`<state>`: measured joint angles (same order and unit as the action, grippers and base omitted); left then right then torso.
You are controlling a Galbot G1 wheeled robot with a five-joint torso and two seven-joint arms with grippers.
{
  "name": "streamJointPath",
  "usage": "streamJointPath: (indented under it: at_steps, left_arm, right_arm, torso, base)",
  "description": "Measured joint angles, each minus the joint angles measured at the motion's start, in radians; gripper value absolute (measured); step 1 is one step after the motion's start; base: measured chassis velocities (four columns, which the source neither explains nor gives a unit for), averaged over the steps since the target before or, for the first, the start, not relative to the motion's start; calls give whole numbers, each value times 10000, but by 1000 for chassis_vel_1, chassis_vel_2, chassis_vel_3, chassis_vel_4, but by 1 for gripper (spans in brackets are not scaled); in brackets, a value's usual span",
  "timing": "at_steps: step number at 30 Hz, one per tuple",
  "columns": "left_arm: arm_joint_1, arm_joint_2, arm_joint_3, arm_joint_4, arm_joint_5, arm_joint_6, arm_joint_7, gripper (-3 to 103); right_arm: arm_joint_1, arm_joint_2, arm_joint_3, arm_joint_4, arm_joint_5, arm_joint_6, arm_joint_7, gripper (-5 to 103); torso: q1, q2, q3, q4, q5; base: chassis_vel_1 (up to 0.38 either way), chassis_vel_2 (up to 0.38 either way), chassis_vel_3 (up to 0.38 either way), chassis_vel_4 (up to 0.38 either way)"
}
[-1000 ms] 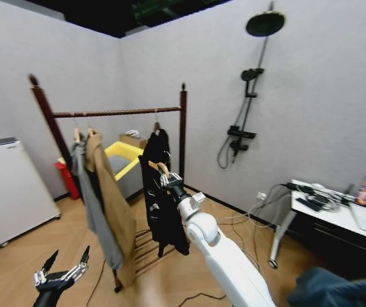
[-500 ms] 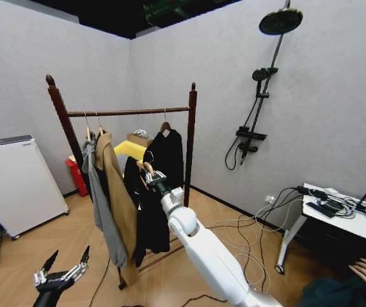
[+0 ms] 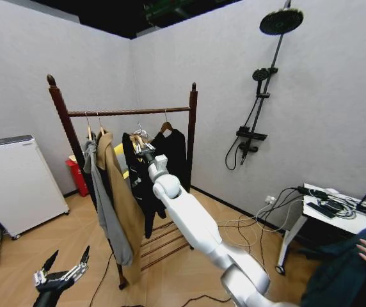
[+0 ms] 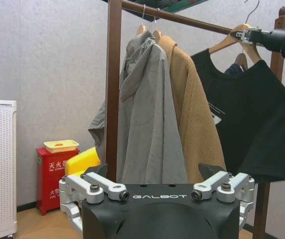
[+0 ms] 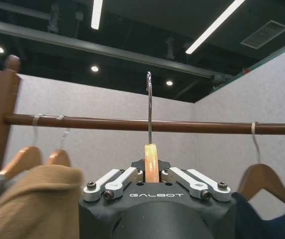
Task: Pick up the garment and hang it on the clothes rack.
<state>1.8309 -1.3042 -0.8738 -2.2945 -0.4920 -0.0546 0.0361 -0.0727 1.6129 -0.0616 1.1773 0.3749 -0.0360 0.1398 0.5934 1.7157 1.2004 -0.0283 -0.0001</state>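
Note:
The clothes rack point(image 3: 129, 112) of dark reddish wood stands by the back wall. My right gripper point(image 3: 143, 149) is shut on the wooden hanger of the black garment point(image 3: 137, 182), held high just under the rail, between a tan coat point(image 3: 120, 192) and another dark top point(image 3: 172, 152). In the right wrist view the gripper point(image 5: 151, 174) clamps the hanger neck and the metal hook point(image 5: 149, 104) rises past the rail point(image 5: 82, 122); whether it rests on it I cannot tell. The left wrist view shows the garment point(image 4: 249, 119) beside the coat. My left gripper point(image 3: 61, 276) hangs low, open and empty.
A grey hooded jacket point(image 3: 103, 204) hangs left of the tan coat. A white cabinet point(image 3: 10, 185) and a red box point(image 3: 77, 174) stand left of the rack. A shower fitting point(image 3: 260, 96) is on the right wall; cables point(image 3: 247, 230) and a desk point(image 3: 336, 214) lie right.
The head camera swung, shifting the whole picture. My right arm has stretched out and lifted the black garment up to the rail. The left gripper has stayed put.

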Motion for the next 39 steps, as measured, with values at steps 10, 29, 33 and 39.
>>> streamJointPath:
  at_steps: [10, 29, 33, 39]
  left_arm:
    - [0, 0, 0, 0, 0, 0, 2, 100]
    - [0, 0, 0, 0, 0, 0, 3, 100]
    - [0, 0, 0, -1, 0, 0, 2, 100]
    - [0, 0, 0, 0, 0, 0, 3, 100]
  right_arm:
    - [1165, -22, 190, -1020, 172, -496, -4, 10]
    - [416, -41, -247, 3, 453, -422, -252, 10]
    - [342, -43, -319, 77, 462, -421, -263, 10]
    - [288, -46, -416, 167, 491, -424, -272, 10]
  torso:
    - [-1, 1, -1, -1, 1]
    - [-3, 2, -2, 0, 0]
    - [-5, 2, -2, 1, 0]
    - [-6, 3, -3, 0, 0]
  base:
    - [0, 0, 0, 0]
    - [0, 0, 0, 0]
    - [0, 0, 0, 0]
    - [-95, 93, 102, -94]
